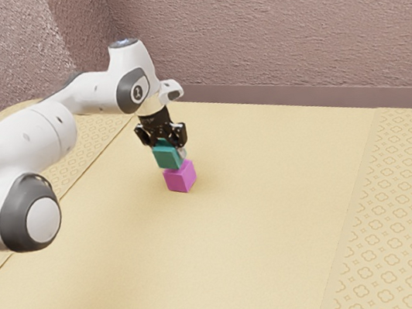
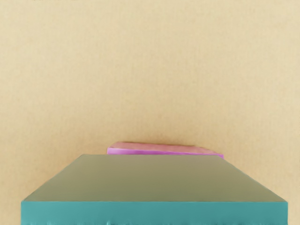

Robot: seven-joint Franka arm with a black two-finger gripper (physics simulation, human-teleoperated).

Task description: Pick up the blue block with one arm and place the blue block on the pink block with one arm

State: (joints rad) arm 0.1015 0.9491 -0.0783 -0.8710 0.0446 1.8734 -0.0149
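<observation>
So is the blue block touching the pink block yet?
Cannot tell. Exterior view: blue block right over pink block, neither gap nor contact plain. Wrist view: blue block covers the seam.

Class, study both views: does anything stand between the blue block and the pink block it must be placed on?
Nothing visible does. The gripper holds the blue block directly above the pink block. I cannot tell whether the two blocks already touch.

Open tabletop (image 1: 264,224) surrounds blue block (image 1: 166,157) and pink block (image 1: 180,179)
</observation>
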